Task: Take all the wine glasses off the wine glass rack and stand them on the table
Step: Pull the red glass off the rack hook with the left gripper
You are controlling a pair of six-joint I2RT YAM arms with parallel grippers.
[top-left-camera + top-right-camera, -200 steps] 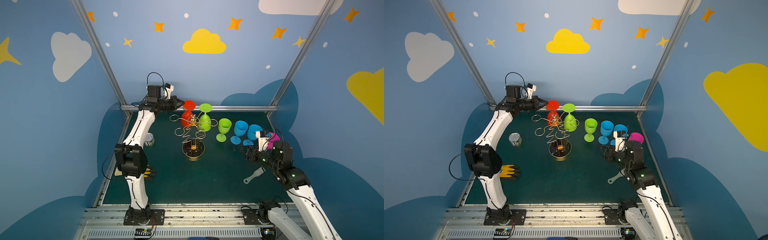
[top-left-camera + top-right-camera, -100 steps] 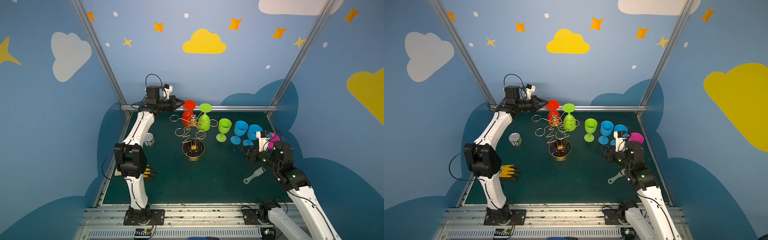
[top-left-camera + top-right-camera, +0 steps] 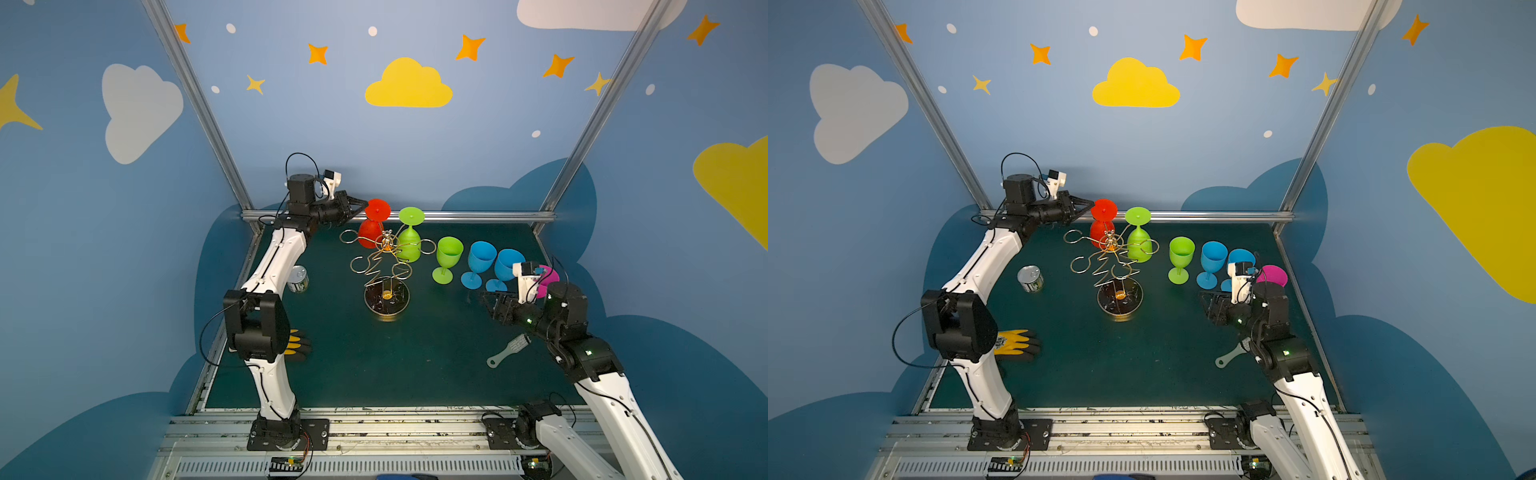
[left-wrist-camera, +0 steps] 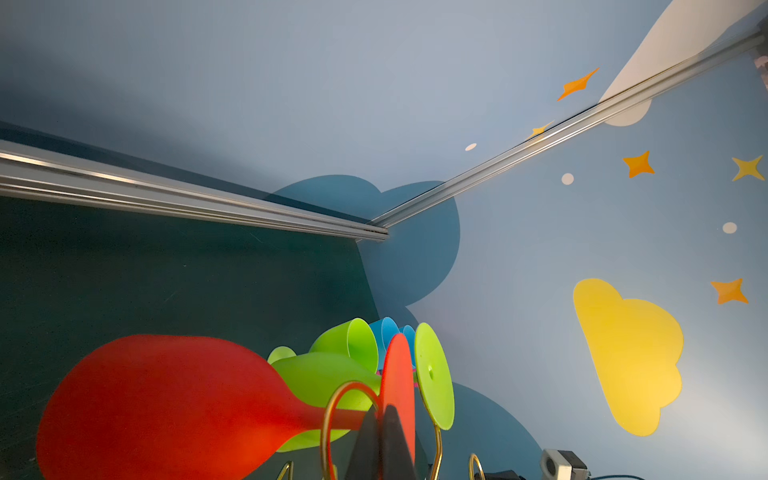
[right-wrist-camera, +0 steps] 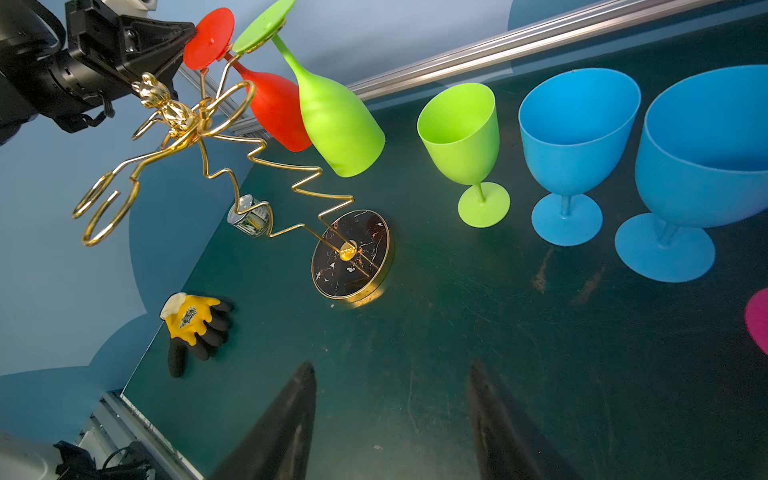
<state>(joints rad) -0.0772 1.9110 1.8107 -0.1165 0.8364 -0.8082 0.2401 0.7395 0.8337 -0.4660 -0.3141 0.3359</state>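
Left gripper stood pinched closed at red plastic wine glass foot, glass hung from gold wire rack, right gripper gaped empty.

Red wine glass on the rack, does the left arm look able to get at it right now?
Probably yes. The left gripper is right at the foot of the red wine glass, with nothing between them. Its jaws are shut; whether they pinch the foot I cannot tell.
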